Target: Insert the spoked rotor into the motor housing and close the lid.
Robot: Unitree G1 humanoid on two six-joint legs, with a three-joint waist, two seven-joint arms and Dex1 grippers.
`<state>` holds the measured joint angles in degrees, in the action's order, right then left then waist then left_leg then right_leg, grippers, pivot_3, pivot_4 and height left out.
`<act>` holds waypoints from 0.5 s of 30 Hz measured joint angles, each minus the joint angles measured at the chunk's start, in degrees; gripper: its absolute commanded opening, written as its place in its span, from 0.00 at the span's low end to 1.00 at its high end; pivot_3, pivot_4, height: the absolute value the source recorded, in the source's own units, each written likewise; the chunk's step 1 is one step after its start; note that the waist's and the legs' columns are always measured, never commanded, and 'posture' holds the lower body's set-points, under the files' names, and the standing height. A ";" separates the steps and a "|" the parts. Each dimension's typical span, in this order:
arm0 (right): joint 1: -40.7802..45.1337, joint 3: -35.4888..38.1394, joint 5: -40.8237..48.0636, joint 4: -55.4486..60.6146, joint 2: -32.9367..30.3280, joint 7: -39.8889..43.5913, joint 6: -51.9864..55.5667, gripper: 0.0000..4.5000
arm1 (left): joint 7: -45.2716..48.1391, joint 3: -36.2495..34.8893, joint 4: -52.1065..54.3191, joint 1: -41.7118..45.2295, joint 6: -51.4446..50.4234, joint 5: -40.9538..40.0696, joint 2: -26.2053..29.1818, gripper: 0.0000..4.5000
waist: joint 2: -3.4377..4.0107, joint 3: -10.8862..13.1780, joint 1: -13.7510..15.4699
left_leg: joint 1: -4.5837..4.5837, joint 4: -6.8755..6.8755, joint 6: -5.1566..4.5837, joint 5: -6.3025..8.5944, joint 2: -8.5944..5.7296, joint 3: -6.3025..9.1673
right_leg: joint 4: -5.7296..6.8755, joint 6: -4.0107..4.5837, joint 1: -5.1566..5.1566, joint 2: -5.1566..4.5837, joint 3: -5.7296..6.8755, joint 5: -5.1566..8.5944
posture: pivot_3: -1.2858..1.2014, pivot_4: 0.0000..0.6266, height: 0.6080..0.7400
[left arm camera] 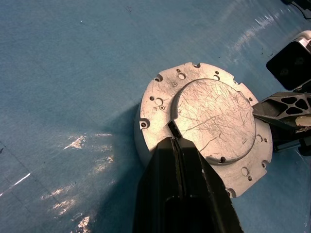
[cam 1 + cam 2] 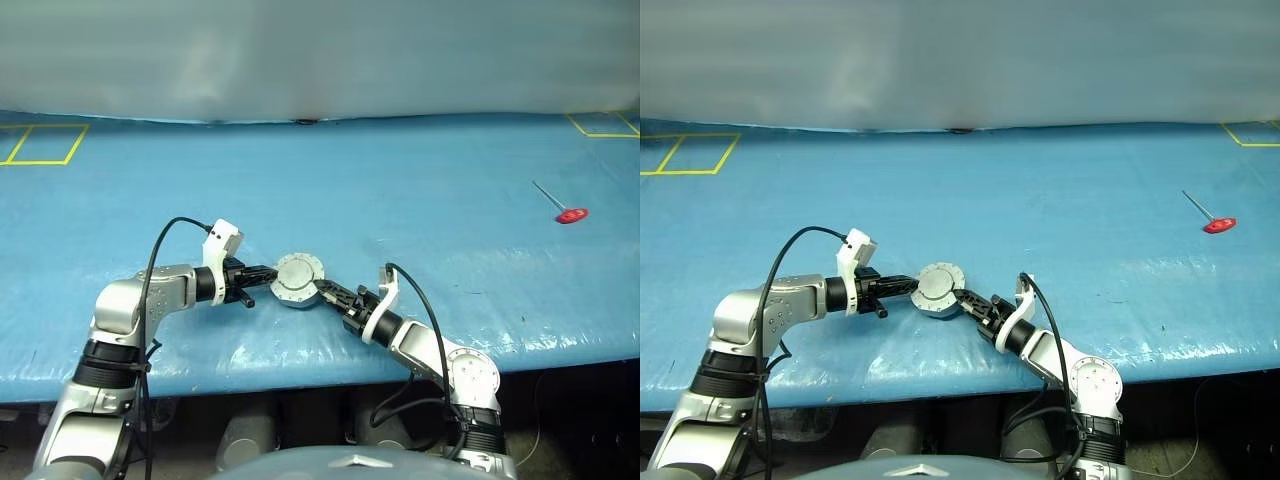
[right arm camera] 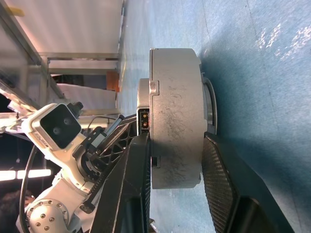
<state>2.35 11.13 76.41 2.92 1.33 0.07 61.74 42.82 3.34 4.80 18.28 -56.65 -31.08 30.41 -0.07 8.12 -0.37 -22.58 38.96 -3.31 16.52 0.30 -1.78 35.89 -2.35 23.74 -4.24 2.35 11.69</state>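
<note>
While the right gripper [image 3: 177, 184] straddles the lidded motor housing's [image 3: 175, 116] rigid, seemingly heavy wall, jaws now clamped, the left gripper [image 1: 176, 141], jaws together, presses its scratched lid [image 1: 214, 121].

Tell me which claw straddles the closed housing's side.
The right claw: its fingers flank the motor housing. The left claw, shut, rests atop the lid.

The left arm reaches in from the left with its elbow bent. Its left gripper [image 2: 266, 272] points to the right and a little down, and its two black fingers [image 1: 177, 160] are pressed tight together. The right arm comes in from the right, low and bent. Its right gripper [image 2: 332, 291] points to the left, almost level. Its fingers [image 3: 138, 174] stand apart, one on each side of a round metal part.
</note>
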 measured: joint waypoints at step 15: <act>-0.01 -1.83 0.15 0.01 -2.06 2.46 2.27 0.25 | 0.19 -1.35 -0.64 0.07 -0.16 -0.51 -0.47 0.00 | 0.01 0.01 -0.23 | -0.03 0.00 0.00 0.00 0.01 0.00 | 0.00 0.00 0.01 0.04 -0.01 0.00 | 0.52 0.24 1.00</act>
<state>2.35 9.31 76.57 2.93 -0.74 2.53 64.01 43.01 1.99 4.16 18.35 -56.81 -31.60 29.94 -0.06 8.13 -0.60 -22.61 38.96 -3.31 16.52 0.32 -1.78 35.90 -2.35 23.75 -4.21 2.35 11.69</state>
